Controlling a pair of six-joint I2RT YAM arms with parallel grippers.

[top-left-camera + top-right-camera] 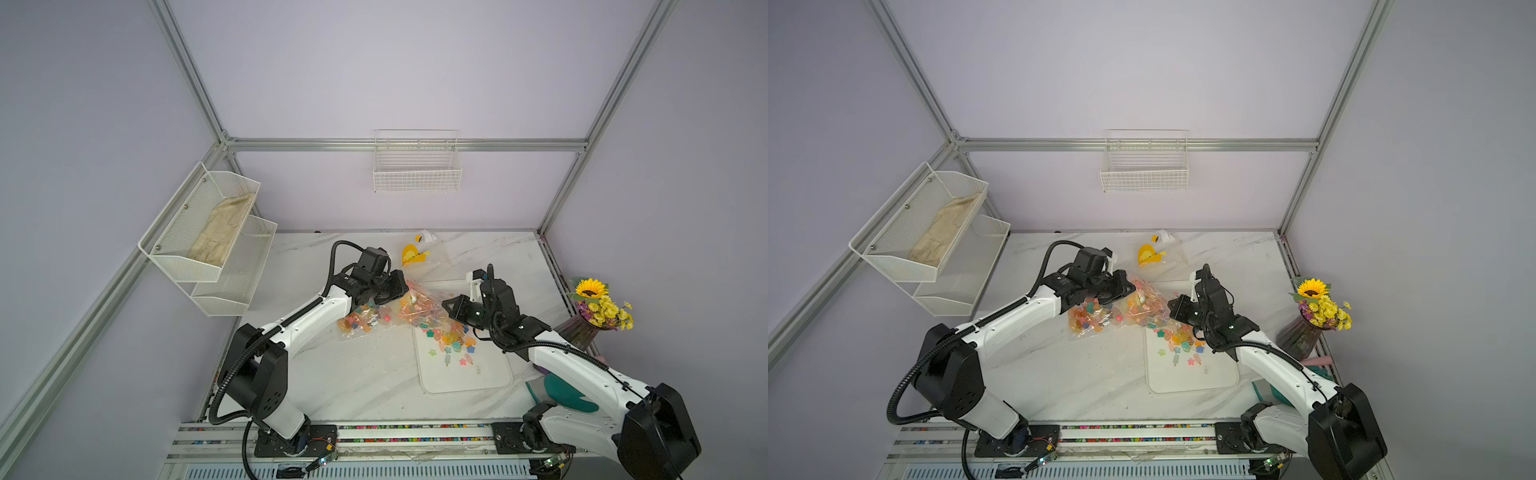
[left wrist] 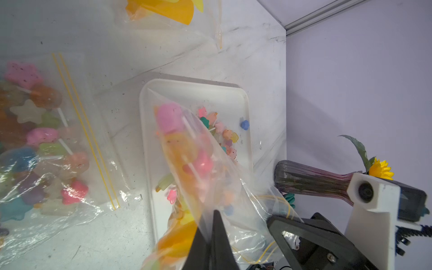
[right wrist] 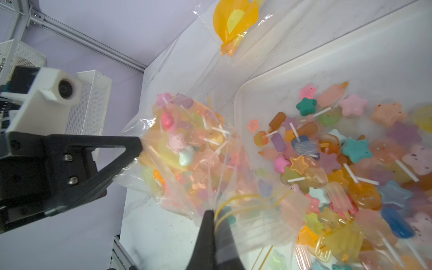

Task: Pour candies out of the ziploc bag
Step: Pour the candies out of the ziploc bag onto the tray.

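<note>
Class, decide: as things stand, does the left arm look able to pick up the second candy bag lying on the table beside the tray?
Probably not yet: the left end effector is shut on the ziploc bag tilted over the tray. The second candy bag lies close by, uncovered.

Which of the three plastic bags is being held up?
The middle bag, pinched by the left gripper and right gripper over the tray; the others lie on the table.
</note>
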